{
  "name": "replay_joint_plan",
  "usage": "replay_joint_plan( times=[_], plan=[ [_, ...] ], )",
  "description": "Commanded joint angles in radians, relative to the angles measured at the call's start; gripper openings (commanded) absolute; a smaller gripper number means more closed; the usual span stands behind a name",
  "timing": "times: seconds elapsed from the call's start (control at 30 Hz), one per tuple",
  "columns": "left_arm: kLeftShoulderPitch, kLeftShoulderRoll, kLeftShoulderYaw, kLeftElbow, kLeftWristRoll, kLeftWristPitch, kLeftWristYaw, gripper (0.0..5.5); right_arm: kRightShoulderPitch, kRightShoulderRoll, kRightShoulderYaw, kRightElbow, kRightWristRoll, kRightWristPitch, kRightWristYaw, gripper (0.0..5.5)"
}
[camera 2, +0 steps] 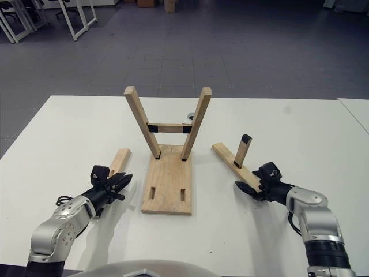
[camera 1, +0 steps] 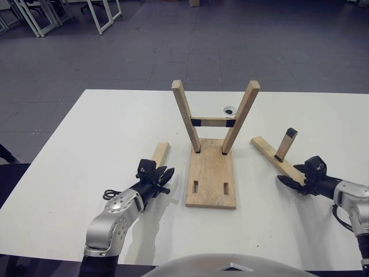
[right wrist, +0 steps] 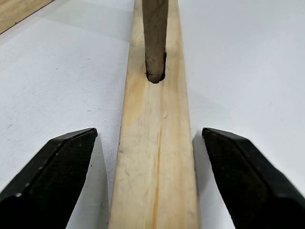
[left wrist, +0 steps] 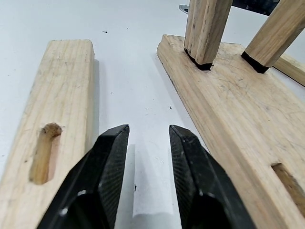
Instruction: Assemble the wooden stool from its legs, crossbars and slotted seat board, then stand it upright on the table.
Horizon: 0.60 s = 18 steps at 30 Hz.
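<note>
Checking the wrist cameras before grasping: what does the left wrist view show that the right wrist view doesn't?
Left wrist view: the left hand, open, over table between a loose slotted leg and the seat board holding two legs. Right wrist view: the right hand, open, straddling a flat leg with a crossbar standing in its slot. Both: the white table, perhaps a seat board corner.

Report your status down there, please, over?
Left gripper open between loose leg and seat board. Right gripper open astride second leg. Two legs slotted, two slots empty. Nothing blocking.
</note>
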Motion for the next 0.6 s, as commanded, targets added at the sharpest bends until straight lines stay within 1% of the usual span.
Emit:
replay_joint_plan(
  times=[0.03,0.13,0.17,0.27,0.33,0.4,0.5,0.6],
  plan=[
    [-0.026,0.008,0.015,0.013,0.008,0.011,0.000,1.53,-0.003,-0.008,0.025,0.030,-0.052,-0.017,-0.033,3.38],
    [-0.057,0.008,0.012,0.018,0.014,0.011,0.000,1.53,-0.012,0.001,0.018,0.028,-0.052,-0.005,-0.059,2.76],
    [-0.065,0.010,0.013,0.009,0.013,0.015,0.001,1.53,-0.019,0.006,0.016,0.027,-0.052,0.005,-0.068,2.64],
    [-0.102,0.027,0.044,-0.010,0.001,0.027,-0.003,1.53,-0.054,0.030,-0.008,0.036,-0.018,0.032,-0.087,2.09],
    [-0.126,0.040,0.089,-0.015,-0.019,0.036,-0.003,1.53,-0.087,0.063,-0.040,0.014,0.026,0.032,-0.098,2.03],
    [-0.126,0.056,0.161,-0.046,-0.064,0.055,-0.009,1.53,-0.168,0.103,-0.115,-0.025,0.116,0.073,-0.135,2.03],
    [-0.201,0.041,0.318,-0.092,-0.239,0.084,0.004,1.53,-0.358,0.150,-0.251,-0.064,0.322,0.199,-0.201,2.03],
    [-0.306,0.010,0.417,-0.110,-0.457,0.126,0.061,1.53,-0.504,0.176,-0.352,-0.126,0.551,0.345,-0.263,2.03]
  ],
)
